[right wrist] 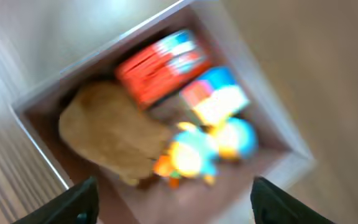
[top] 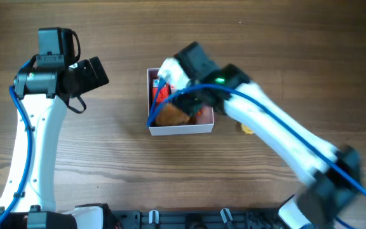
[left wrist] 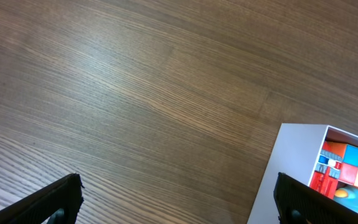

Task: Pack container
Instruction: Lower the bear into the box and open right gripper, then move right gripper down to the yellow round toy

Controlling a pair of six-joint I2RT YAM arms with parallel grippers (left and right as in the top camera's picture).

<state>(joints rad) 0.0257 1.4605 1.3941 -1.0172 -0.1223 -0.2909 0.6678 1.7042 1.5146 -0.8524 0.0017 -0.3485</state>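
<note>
The container [top: 180, 130] is a square white-walled box with a dusty-pink inside at the table's middle. It holds a brown plush toy [right wrist: 107, 134], a red box [right wrist: 160, 65], a blue-and-yellow toy [right wrist: 213, 146] and a small coloured block [right wrist: 219, 99]. My right gripper [right wrist: 173, 202] hovers open and empty over the container, blurred; in the overhead view the right arm [top: 199, 73] covers part of it. My left gripper [left wrist: 176, 202] is open and empty over bare wood, left of the container's white corner [left wrist: 297, 162].
A small yellow object [top: 247, 130] lies on the wood just right of the container, partly under the right arm. The left arm [top: 56, 73] stands at the table's left. A dark rail runs along the front edge.
</note>
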